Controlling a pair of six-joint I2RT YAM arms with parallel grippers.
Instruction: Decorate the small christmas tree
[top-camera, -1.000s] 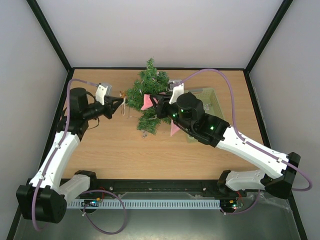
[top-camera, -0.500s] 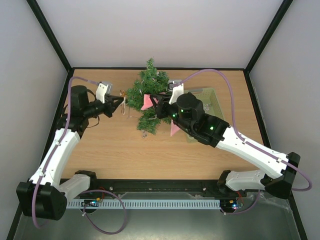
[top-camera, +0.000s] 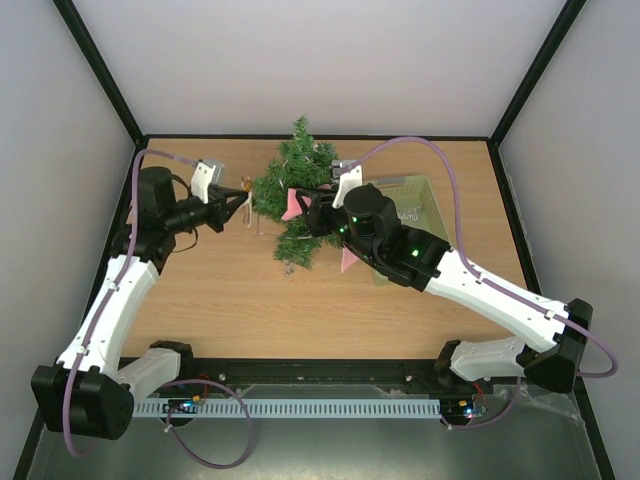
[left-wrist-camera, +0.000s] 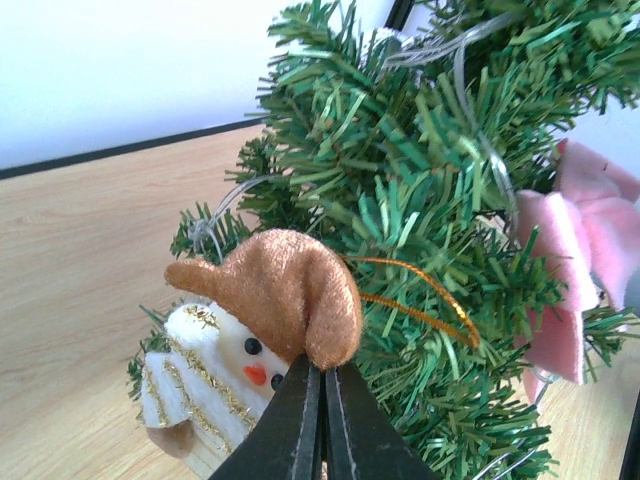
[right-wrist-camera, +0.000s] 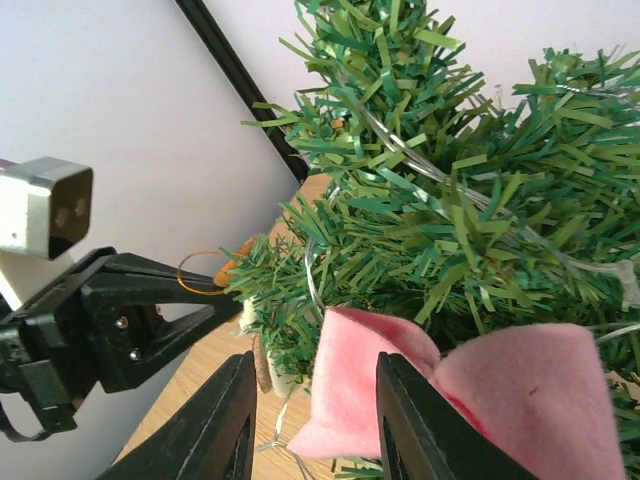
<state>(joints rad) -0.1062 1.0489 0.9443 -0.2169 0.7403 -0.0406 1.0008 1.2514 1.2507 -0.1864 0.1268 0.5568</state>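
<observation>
The small christmas tree (top-camera: 283, 180) is set near the far edge of the bench (top-camera: 230, 290), about midway across, with the pale green basket (top-camera: 418, 192) just beside it on the right. A clear wire strand (left-wrist-camera: 470, 110) is wound through its dark green needles.

The left gripper (left-wrist-camera: 323, 375) is held at the tree's left side. Its fingers (left-wrist-camera: 300, 420) are pressed together on the lower edge of the brown hat (left-wrist-camera: 280, 290) of a snowman ornament (left-wrist-camera: 205, 375), so the ornament is held against the outer branches. A white face with black eyes, an orange nose and gold glitter stripes is seen below the hat. A thin gold loop (left-wrist-camera: 425, 295) runs from the hat and is laid over the needles.

The right gripper (right-wrist-camera: 318, 365) is placed against the tree's right side, low among the branches. Its fingers (right-wrist-camera: 225, 425) are parted to a moderate gap. The edge of a pink felt bow (right-wrist-camera: 480, 400) lies between them, and a gap is seen between the felt and the left-hand finger; a firm grip on the bow is not shown. A second pink bow (top-camera: 350, 258) is seen beside that arm, near the basket's near left corner.
</observation>
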